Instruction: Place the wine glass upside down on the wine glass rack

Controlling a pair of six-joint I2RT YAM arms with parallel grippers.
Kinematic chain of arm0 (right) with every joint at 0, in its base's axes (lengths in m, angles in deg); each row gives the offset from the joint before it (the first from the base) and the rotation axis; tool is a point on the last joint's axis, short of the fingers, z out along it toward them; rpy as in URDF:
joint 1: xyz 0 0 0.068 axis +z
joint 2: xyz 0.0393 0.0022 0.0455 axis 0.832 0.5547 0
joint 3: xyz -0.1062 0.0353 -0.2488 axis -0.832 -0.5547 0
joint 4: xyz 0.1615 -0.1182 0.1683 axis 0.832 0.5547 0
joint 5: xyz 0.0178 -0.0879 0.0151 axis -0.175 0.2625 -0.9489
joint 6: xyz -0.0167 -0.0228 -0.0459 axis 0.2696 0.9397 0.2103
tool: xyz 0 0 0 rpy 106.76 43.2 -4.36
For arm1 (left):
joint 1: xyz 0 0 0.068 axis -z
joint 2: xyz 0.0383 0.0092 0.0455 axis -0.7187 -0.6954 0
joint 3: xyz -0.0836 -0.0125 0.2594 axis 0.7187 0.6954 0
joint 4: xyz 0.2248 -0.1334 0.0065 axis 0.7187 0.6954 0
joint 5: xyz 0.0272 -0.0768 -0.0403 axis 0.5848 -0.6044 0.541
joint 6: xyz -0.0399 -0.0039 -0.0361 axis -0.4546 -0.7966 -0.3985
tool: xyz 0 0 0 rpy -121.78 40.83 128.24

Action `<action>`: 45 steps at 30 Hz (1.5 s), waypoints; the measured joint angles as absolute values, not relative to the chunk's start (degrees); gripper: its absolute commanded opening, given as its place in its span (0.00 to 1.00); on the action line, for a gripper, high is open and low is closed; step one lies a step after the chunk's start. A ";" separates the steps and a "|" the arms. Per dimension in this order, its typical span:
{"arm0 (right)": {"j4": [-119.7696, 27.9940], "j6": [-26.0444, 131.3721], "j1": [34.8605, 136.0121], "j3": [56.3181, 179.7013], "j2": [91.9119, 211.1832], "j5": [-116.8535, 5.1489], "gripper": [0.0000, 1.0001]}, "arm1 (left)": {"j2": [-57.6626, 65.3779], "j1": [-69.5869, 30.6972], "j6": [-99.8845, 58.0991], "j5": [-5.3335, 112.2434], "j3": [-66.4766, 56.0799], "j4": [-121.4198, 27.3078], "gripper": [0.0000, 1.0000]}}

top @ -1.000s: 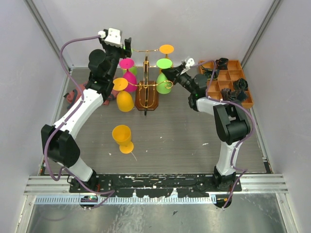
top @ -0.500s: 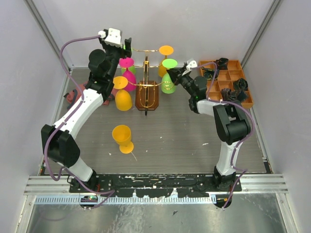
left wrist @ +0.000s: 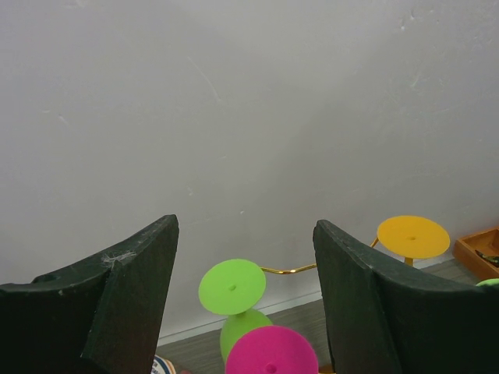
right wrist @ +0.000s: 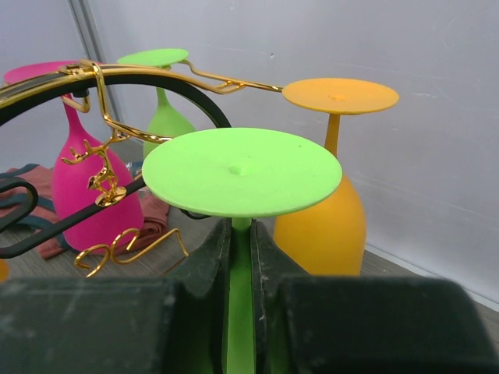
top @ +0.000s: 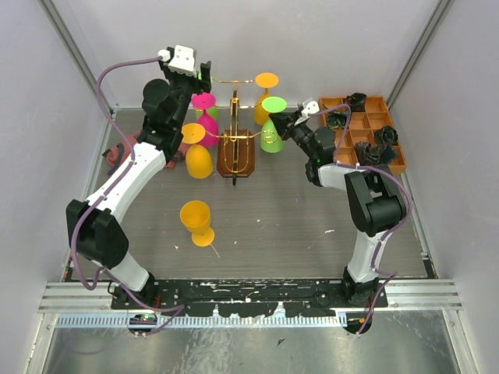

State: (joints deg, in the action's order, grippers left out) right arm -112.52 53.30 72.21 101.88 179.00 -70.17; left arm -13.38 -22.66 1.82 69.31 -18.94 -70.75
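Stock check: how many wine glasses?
6: pink, far green and two orange on the rack, near green in the right tool, one orange on the table; others may be hidden.

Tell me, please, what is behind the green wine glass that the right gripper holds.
An orange wine glass hangs foot up just behind the green wine glass, on a gold rack arm. That glass and the right gripper cover the left of the orange bowl.

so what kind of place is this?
Likely a lab robot cell: left arm and right arm bolted to a metal rail, plain grey walls boxing in the table, bright glasses on a wine glass rack.
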 measured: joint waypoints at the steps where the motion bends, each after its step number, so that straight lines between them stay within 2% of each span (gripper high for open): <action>1: -112.57 53.33 72.21 101.73 178.69 -70.45 0.02 | -13.38 -22.66 1.82 69.29 -18.94 -70.75 0.77; 7: -113.00 53.61 72.78 101.38 177.86 -71.57 0.05 | -13.38 -22.66 1.80 69.31 -18.94 -70.75 0.77; 10: -113.05 53.61 73.28 101.38 177.86 -71.85 0.13 | -13.36 -22.66 1.87 69.25 -18.85 -70.75 0.79; 12: -113.05 53.59 73.57 101.38 177.86 -71.85 0.23 | -13.33 -22.66 2.04 68.92 -18.54 -70.71 0.79; 15: -112.83 53.48 73.78 101.38 177.86 -71.85 0.45 | -13.05 -22.66 2.28 68.24 -17.63 -70.21 0.79; 17: -112.44 53.92 73.83 101.38 177.84 -71.81 0.51 | -12.79 -22.66 2.46 67.87 -17.06 -69.38 0.80; 27: -107.74 58.07 73.76 97.44 173.34 -69.73 0.53 | -10.64 -22.66 3.18 67.63 -15.20 -66.25 0.81; 33: -103.21 59.69 72.52 95.17 169.34 -67.26 0.53 | -6.67 -22.66 5.56 68.02 -15.05 -59.32 0.82; 42: -91.63 60.91 68.87 98.60 167.57 -54.47 0.53 | 12.46 -22.66 6.76 69.29 -0.56 -49.99 0.85; 43: -90.49 60.91 68.43 99.98 167.57 -52.77 0.56 | 14.67 -22.66 6.17 69.22 0.80 -48.22 0.85; 45: -89.27 60.95 67.62 102.54 167.57 -50.08 0.69 | 17.29 -22.66 4.82 68.57 1.98 -44.37 0.85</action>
